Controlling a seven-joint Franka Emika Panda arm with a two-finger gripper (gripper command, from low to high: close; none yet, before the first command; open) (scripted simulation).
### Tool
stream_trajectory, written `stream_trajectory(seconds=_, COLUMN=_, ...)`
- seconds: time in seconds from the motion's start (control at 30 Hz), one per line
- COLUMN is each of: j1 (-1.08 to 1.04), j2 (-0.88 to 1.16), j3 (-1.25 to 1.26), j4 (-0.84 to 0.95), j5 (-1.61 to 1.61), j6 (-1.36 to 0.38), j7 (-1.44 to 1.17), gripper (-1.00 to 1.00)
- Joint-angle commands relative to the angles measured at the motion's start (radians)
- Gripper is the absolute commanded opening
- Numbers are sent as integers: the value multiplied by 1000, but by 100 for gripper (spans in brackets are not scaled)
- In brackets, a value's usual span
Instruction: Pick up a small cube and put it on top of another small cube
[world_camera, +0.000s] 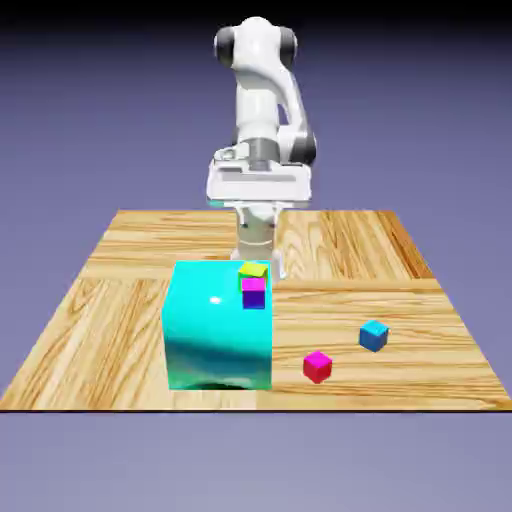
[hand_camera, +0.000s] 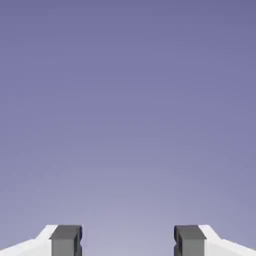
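Two small cubes lie loose on the wooden table (world_camera: 120, 300): a blue cube (world_camera: 373, 335) and, nearer the front, a magenta cube (world_camera: 317, 366). A small stack of yellow (world_camera: 253, 269), magenta (world_camera: 252, 284) and purple (world_camera: 254, 298) blocks shows at the top right corner of a large cyan cube (world_camera: 215, 330); whether it rests on that cube or behind it I cannot tell. My gripper (world_camera: 258, 188) hangs high above the table behind the cyan cube. In the hand view its fingertips (hand_camera: 66, 240) stand apart with only backdrop between them, so my gripper (hand_camera: 127, 240) is open and empty.
The large cyan cube takes up the front middle of the table. The arm's white links rise at the far edge.
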Motion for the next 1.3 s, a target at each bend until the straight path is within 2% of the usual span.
stream_trajectory(seconds=0.0, j1=9, j2=34, j3=10, j4=22, j5=-5, j6=-13, j7=35, gripper=0)
stream_trajectory(seconds=0.33, j1=96, j2=386, j3=116, j4=199, j5=-40, j6=-155, j7=470, gripper=0)
stream_trajectory(seconds=0.87, j1=108, j2=797, j3=204, j4=278, j5=34, j6=-329, j7=1166, gripper=0)
stream_trajectory(seconds=0.93, j1=101, j2=798, j3=201, j4=271, j5=42, j6=-330, j7=1177, gripper=0)
stream_trajectory(seconds=1.13, j1=143, j2=1000, j3=159, j4=306, j5=7, j6=-163, j7=1199, gripper=0)
stream_trajectory(seconds=1.17, j1=143, j2=1000, j3=159, j4=306, j5=7, j6=-163, j7=1199, gripper=-100)
stream_trajectory(seconds=1.27, j1=128, j2=928, j3=174, j4=294, j5=19, j6=-222, j7=1191, gripper=-100)
